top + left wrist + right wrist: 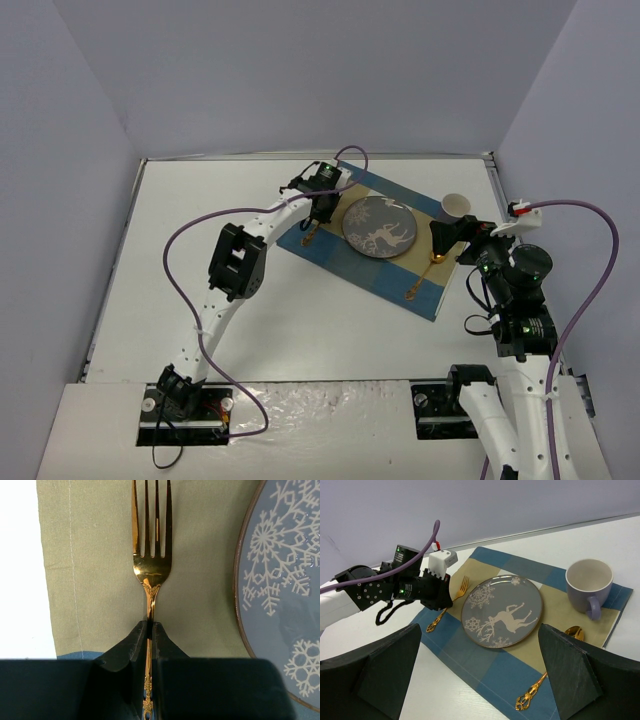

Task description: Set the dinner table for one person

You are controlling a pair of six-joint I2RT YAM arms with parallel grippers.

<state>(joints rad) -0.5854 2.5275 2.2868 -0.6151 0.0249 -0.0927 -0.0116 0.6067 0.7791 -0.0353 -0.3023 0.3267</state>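
The dinner table (180, 230), a wide white top, fills the middle of the top view and is bare white along its left side. Right of centre on it lies a blue-and-tan placemat (345, 268), turned at a slant. At the mat's upper left edge the left gripper (313, 222) points down, its jaws clenched on the handle of a gold fork (308, 237). In the left wrist view the two black fingers (125, 650) pinch the thin handle at lower centre. The fork stretches over a tan stripe, its tines toward the top of the frame. Just right of the fork, not touching it, sits a round grey-blue plate (378, 227) with a white reindeer and snowflakes. Right of the plate a gold spoon (436, 258) lies on the mat. A pale cup (455, 204) stands at the mat's upper right corner. At the far right the right gripper (455, 238) is held high above the table, jaws released and spread wide, holding nothing.
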